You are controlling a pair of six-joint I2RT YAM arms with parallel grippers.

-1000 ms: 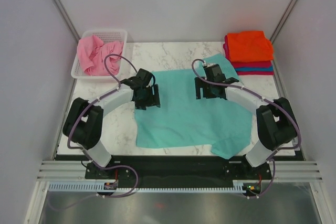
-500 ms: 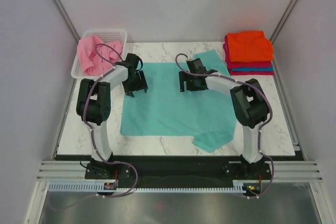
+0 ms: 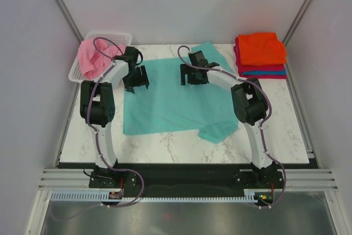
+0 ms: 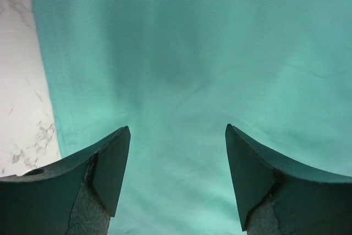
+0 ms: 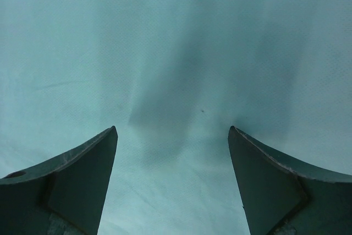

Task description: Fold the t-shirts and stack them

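1. The left jaws are standing wide open, gripping nothing. In the left wrist view their fingers (image 4: 107, 174) are pointing at the teal tee (image 4: 220, 53) near its left edge, with bare table (image 4: 22, 81) showing beside it.
2. The right jaws are gaping just as wide and are also holding nothing. The right wrist view is showing only teal cloth between and beyond them.
3. Whether either pair's tips are touching the cloth cannot be told.
4. Only the top view is showing the whole layout. The teal tee (image 3: 170, 100) is lying spread across the middle of the table, its lower right corner rumpled. Both arms are reaching over its upper part.
5. At upper left of that view, a pink tee (image 3: 91, 59) is lying crumpled in a basket (image 3: 118, 38).
6. At upper right, a folded stack (image 3: 264, 70) is sitting with an orange tee (image 3: 261, 48) on top.
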